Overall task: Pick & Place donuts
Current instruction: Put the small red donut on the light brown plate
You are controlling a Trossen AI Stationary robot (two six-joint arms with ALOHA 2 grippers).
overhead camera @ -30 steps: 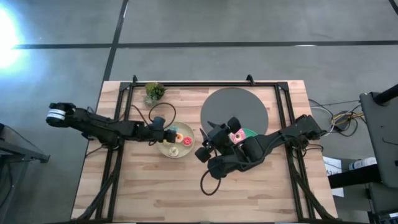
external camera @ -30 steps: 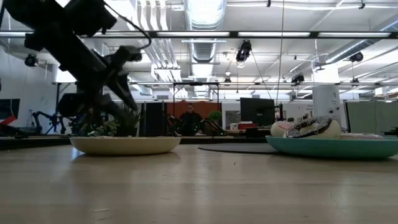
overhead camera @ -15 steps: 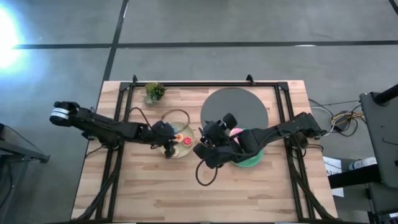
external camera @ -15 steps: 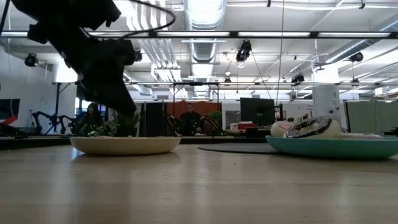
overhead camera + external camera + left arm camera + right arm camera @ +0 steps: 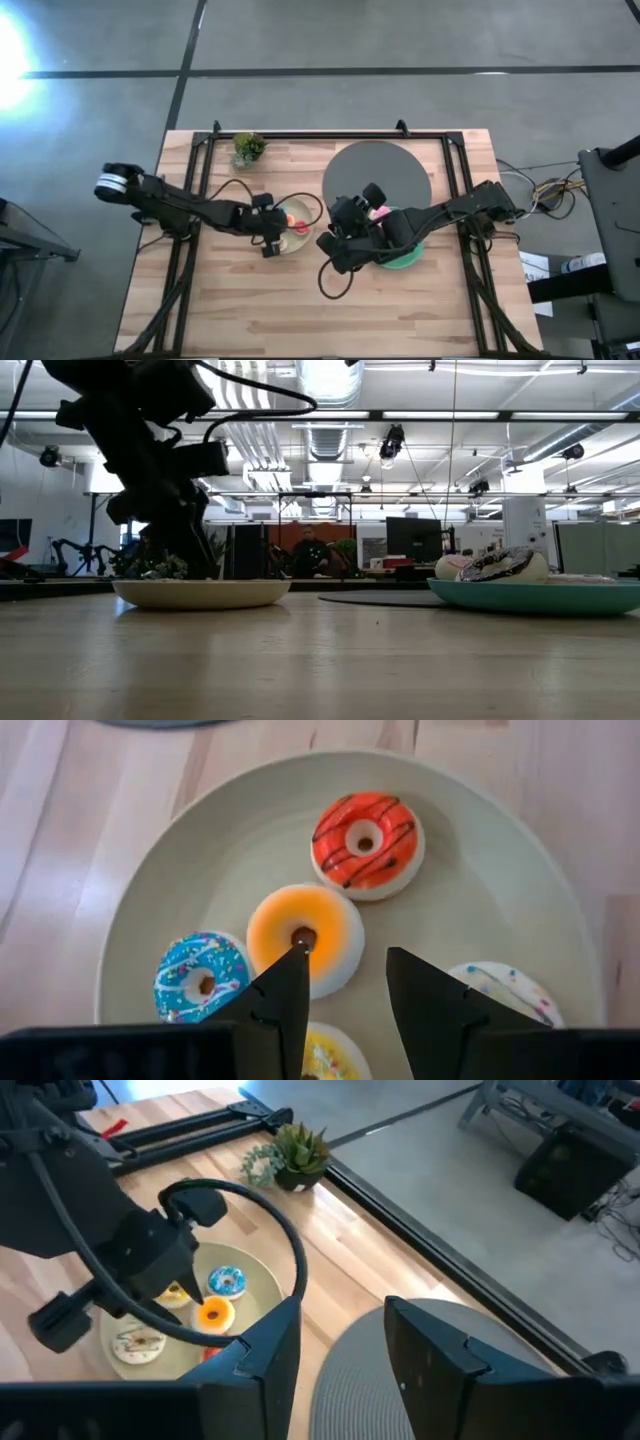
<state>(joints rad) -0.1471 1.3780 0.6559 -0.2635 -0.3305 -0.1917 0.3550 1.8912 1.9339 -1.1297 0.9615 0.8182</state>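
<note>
Lying in the cream plate [image 5: 520,890], the orange donut [image 5: 306,938] sits between the red donut [image 5: 366,842] and the blue donut [image 5: 202,977]. Over this plate, the left end effector [image 5: 345,1005] hangs released; the right end effector [image 5: 340,1365], released too, is beside it.

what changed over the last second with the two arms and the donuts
The left tool dipped slightly over the cream plate and now hangs open above the orange donut. The right tool, open and empty, came down slightly. The donuts on the cream plate and the teal plate look as they did, and nothing was picked up or dropped.
</note>
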